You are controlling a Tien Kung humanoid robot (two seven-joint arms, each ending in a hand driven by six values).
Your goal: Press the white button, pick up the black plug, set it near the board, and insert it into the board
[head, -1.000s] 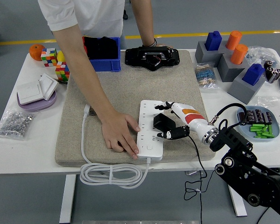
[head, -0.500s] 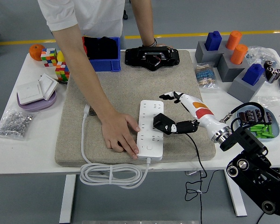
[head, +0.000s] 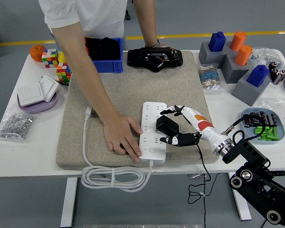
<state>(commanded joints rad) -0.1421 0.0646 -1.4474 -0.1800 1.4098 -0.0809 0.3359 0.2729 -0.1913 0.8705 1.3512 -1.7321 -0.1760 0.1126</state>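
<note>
At the white power strip, right hand holds black plug.

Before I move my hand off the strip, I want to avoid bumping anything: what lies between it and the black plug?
In the head view, only the white power strip lies between the person's hand and the black plug.

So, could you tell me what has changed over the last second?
The right hand, shut on the black plug, briefly tilted it, keeping it at about the same spot against the power strip's right edge. The person's hand stayed pressed on the strip's left side.
</note>
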